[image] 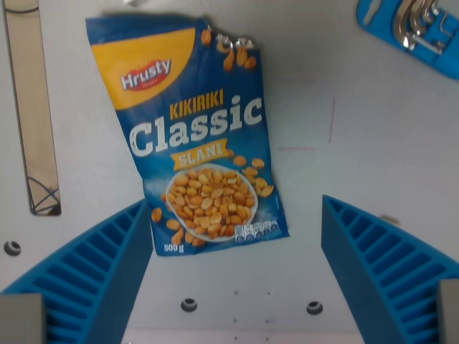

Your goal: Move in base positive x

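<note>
A blue bag of Hrusty Classic peanuts lies flat on the pale grey table, tilted a little, in the upper middle of the wrist view. My gripper hangs above the table with its two blue ribbed fingers spread wide at the bottom corners. The bag's lower left corner sits just beside the finger at the wrist view's left. Nothing is between the fingers.
A blue holder with metal hex keys lies at the top right corner. A long narrow slot runs down the wrist view's left edge. Small bolt holes dot the table near the bottom.
</note>
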`<state>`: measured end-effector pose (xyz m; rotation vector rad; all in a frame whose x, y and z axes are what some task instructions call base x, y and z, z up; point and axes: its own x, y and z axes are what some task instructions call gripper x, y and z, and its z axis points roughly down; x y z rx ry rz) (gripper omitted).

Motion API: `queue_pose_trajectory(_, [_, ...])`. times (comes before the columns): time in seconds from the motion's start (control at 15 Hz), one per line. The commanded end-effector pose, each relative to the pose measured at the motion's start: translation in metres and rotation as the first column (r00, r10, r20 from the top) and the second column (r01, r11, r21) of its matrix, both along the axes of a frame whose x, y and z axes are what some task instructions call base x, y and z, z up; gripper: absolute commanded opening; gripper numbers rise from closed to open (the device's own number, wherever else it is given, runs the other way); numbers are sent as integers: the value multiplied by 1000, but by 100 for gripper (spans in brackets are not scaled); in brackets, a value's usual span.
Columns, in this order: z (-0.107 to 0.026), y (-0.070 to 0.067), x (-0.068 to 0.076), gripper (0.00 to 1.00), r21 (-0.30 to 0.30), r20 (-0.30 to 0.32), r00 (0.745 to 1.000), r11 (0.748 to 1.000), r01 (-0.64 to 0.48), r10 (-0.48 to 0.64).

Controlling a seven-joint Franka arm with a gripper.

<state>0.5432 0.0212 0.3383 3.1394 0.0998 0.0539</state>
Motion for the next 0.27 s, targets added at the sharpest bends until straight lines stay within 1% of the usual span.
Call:
queue_pose_trajectory(0.07, [3,-4,19,100,-5,-39,999,1000,-8,8])
queue_pose_trajectory(0.27, [2,-5,34,100,-5,-39,999,1000,-8,8])
